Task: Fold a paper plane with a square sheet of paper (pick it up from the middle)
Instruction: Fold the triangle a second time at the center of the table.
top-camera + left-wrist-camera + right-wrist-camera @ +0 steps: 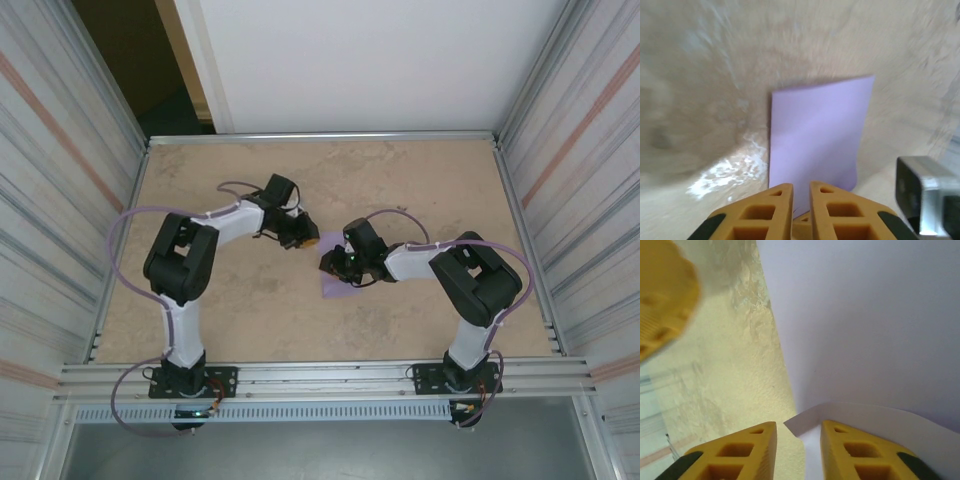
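The square sheet of paper [338, 285] lies on the desk [240, 330] near the middle, a little right of centre, with both arms meeting over it. In the left wrist view its far edge and side edges are straight and lie flat, and its near edge runs behind the fingertips. The left end effector [801, 200] has its fingers almost together with a slim gap between them; I cannot tell whether they pinch that edge. The right end effector [799, 440] stands parted, and a curled-up edge of the sheet rises between its fingers, untouched by either. Bare desk lies open on the far side and to the left and right. Ribbed side walls [60, 200] and a metal front rail [320, 372] close it in.
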`<control>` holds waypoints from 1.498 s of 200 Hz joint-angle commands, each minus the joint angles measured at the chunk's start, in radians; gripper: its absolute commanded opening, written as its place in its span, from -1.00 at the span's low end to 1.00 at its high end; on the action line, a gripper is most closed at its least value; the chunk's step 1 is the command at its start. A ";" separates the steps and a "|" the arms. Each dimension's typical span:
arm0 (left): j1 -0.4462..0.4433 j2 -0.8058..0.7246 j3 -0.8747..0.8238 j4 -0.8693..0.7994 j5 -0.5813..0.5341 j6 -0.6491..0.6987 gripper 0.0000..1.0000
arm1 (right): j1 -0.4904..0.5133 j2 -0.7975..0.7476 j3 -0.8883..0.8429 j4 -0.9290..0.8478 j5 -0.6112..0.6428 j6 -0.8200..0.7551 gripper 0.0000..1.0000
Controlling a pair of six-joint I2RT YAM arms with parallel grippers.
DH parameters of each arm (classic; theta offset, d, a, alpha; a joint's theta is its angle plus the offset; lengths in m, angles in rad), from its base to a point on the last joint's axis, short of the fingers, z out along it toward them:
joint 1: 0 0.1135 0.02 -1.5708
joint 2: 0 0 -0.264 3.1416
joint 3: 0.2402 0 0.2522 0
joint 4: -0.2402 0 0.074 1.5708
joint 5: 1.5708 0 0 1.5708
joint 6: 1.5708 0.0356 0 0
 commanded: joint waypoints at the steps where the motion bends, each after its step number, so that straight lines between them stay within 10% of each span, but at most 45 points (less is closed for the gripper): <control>1: 0.045 -0.088 0.011 -0.059 -0.048 -0.004 -0.64 | -0.006 0.014 -0.013 -0.087 0.043 0.009 -0.32; 299: -0.126 -0.075 -0.166 0.092 0.044 -0.025 -0.93 | -0.015 0.044 -0.054 -0.129 0.049 0.001 -1.00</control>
